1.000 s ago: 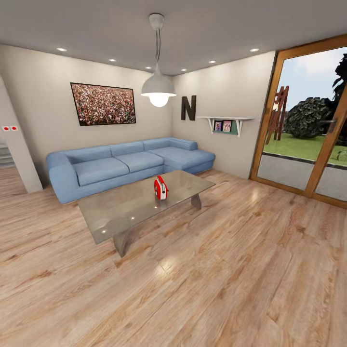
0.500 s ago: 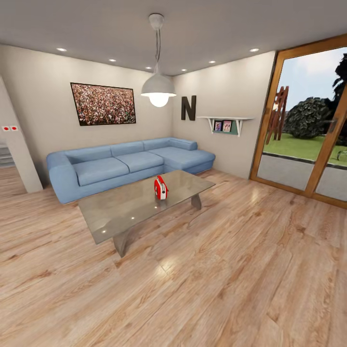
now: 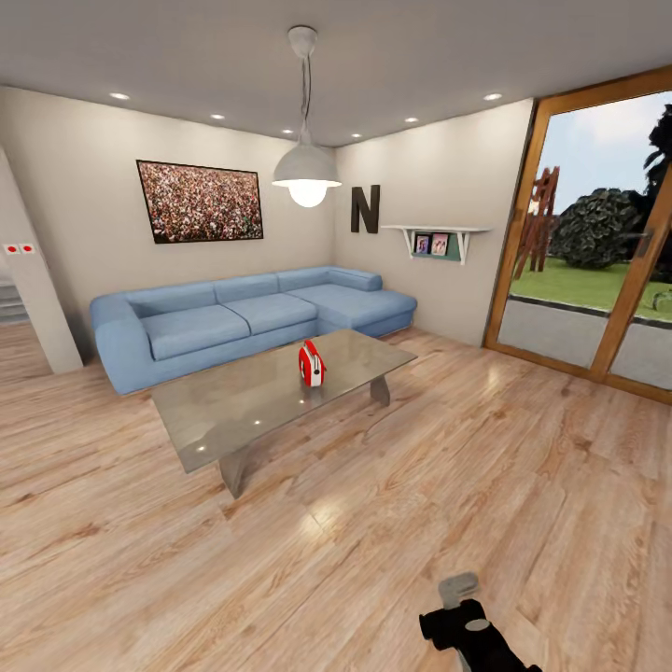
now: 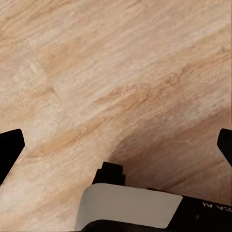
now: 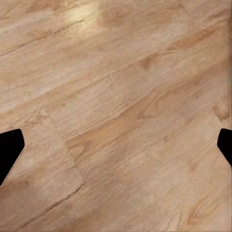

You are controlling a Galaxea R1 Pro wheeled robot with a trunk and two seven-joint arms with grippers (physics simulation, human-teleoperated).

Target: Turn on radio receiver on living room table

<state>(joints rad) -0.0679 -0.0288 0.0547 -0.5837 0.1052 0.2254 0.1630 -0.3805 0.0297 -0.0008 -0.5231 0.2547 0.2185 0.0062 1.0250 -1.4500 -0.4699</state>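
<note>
**Right arm raised into view; radio not yet within reach**

The right end effector [image 3: 459,597] had risen into the bottom of the head view, absent half a second earlier; the room framing was unchanged, so the base appeared stationary. Both wrist views showed black fingertips [image 5: 10,145] spread wide over the light wood plank floor [image 3: 392,523], both end effectors released and empty. Further off, the small red and white rounded-square radio receiver [image 3: 312,363] stood upright on the low glossy grey table [image 3: 233,406], before the blue corner sofa [image 3: 243,317]. Judgement: approach phase; the radio was well apart from the arms.
</note>
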